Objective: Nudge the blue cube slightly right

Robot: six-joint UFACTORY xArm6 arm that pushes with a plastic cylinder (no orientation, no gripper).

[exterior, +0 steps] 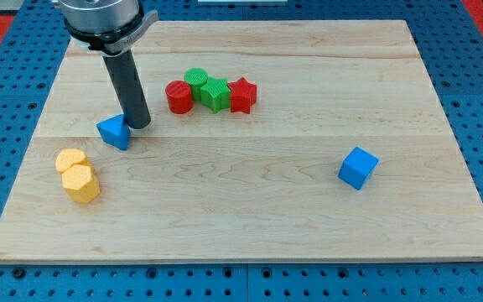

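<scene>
The blue cube (358, 167) sits alone on the wooden board (250, 218) at the view's right. My tip (138, 125) is far from it, at the view's left, touching or just beside the upper right of a blue triangular block (114, 132). The dark rod rises from the tip toward the view's top left.
A cluster of a red cylinder (179, 96), a green cylinder (196, 80), a green star-shaped block (216, 93) and a red star (242, 95) sits at the upper middle. Two yellow blocks (78, 175) lie at the lower left.
</scene>
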